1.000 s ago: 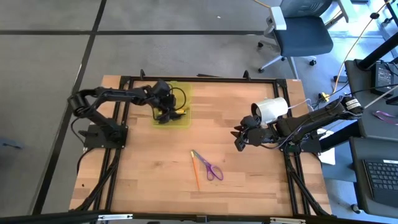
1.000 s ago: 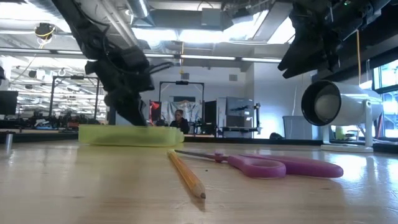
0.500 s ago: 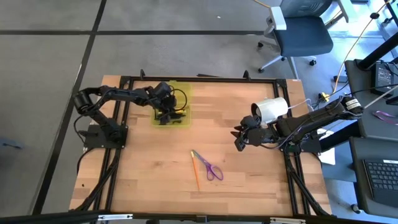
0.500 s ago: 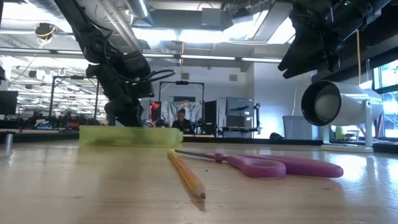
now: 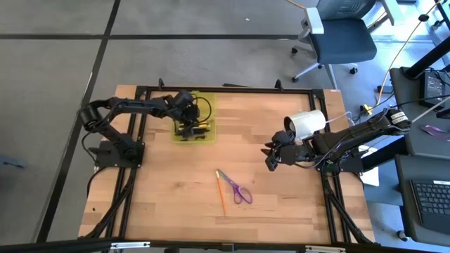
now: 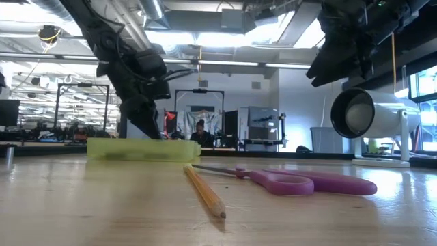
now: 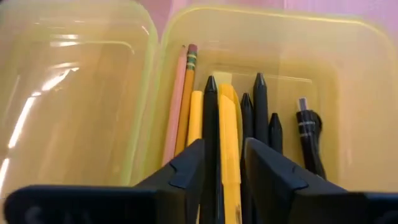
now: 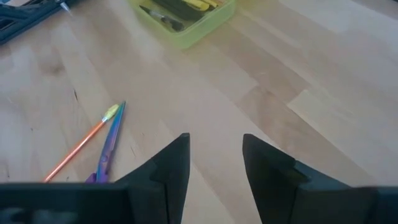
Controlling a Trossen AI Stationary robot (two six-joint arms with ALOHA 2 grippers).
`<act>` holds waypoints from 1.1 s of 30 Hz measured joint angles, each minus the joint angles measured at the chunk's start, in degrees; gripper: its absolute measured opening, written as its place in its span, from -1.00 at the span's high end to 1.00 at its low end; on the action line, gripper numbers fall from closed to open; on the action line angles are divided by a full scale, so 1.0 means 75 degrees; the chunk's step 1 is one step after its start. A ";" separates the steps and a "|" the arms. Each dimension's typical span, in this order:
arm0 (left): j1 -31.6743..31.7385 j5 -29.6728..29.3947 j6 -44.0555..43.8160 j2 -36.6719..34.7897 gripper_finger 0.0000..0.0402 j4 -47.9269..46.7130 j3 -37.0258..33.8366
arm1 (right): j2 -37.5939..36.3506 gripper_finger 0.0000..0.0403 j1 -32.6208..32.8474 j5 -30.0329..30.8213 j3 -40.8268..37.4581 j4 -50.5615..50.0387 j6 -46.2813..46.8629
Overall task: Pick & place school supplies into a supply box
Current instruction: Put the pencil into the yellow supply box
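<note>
Dark plastic fingers of the left gripper [image 7: 222, 168] stand a little apart above the open supply box [image 5: 194, 118], and nothing is pinched between them. Between the fingers, in the left wrist view, a black pen [image 7: 209, 134] and a yellow pen [image 7: 229, 146] lie side by side on the floor of the box. Beside them lie a second yellow pen [image 7: 194, 116], an orange pencil [image 7: 186, 93] with a pink eraser and a green band, a wood-tan pencil [image 7: 173, 102], more black pens [image 7: 260, 106], and one dark pen with silver rings [image 7: 308, 134]. I can read no writing or brand on any of them. The hinged lid [image 7: 68, 93] lies flat open next to the filled half, and it is the same translucent yellow-green.

In the high view the box sits at the far left part of the wooden table [image 5: 169, 190], with the left gripper [image 5: 188, 125] over it.

Near the middle front of the table lie the scissors [image 5: 239, 189] with purple handles, closed, and just beside them an orange pencil [image 5: 221, 194], touching or almost touching.

The right gripper [image 5: 270, 156] hangs over the right side of the table, well apart from the scissors, with its fingers spread and empty. A white cylinder [image 5: 306, 124] stands near the right arm.
</note>
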 joint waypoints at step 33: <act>-0.4317 0.0504 -0.1038 -0.1195 -0.25 -0.1234 0.1597 | 0.0000 0.25 0.0001 -0.0031 0.0000 -0.0129 0.0040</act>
